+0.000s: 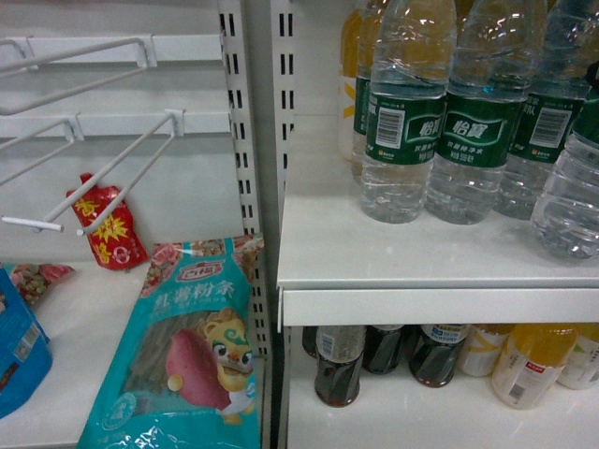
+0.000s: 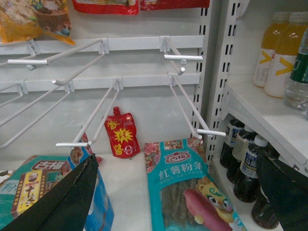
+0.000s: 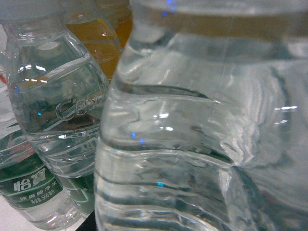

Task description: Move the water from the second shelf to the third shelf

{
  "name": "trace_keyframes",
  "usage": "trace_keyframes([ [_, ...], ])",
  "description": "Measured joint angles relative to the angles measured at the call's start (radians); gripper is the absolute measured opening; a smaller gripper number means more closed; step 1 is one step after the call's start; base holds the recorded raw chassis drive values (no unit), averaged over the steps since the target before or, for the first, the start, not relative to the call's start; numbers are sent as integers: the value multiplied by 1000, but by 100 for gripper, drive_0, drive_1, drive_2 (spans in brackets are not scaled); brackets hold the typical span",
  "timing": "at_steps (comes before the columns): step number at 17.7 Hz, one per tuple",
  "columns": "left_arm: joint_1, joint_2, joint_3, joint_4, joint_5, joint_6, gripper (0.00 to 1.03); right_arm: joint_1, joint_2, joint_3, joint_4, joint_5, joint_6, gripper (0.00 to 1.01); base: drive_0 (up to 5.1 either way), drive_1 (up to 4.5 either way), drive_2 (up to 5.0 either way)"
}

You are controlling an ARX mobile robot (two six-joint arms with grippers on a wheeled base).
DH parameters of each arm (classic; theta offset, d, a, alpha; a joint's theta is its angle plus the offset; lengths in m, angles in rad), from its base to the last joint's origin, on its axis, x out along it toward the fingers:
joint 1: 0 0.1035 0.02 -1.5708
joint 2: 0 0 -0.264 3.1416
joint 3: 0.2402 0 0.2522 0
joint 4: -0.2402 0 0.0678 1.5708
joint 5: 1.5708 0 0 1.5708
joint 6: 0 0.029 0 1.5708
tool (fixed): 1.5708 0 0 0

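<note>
Several water bottles (image 1: 402,122) with dark green labels stand on the white shelf (image 1: 421,271) at upper right. One clear ribbed water bottle (image 3: 192,144) fills the right wrist view, dented on its right side. It sits between my right gripper's jaws, and only a dark sliver of one finger (image 3: 84,225) shows. In the head view this bottle (image 1: 571,187) is at the right edge, nearer than the row. My left gripper (image 2: 177,159) hangs open in the left bay over a teal packet (image 2: 192,192), holding nothing.
Below the water shelf, a lower shelf (image 1: 421,426) holds dark cola bottles (image 1: 339,369) and orange drinks (image 1: 529,365). The left bay has white wire hooks (image 1: 122,178), a red pouch (image 1: 110,224), a blue box (image 1: 19,355) and a slotted upright (image 1: 245,140).
</note>
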Motion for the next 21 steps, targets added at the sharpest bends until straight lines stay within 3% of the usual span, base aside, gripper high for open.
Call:
trace_keyframes([
  [7,0,0,0,0,0,0,98,-1,11,4,-3,6,0,43,0,0,0],
  [12,0,0,0,0,0,0,98,-2,23,-13,19,11,-37,43,0,0,0],
  [19,0,0,0,0,0,0,98,-8,23,-14,15,5,-16,43,0,0,0],
  [20,0,0,0,0,0,0,98,-8,23,-14,14,1,-15,44,0,0,0],
  [21,0,0,0,0,0,0,98,-8,23,-14,8,-1,-11,56,0,0,0],
])
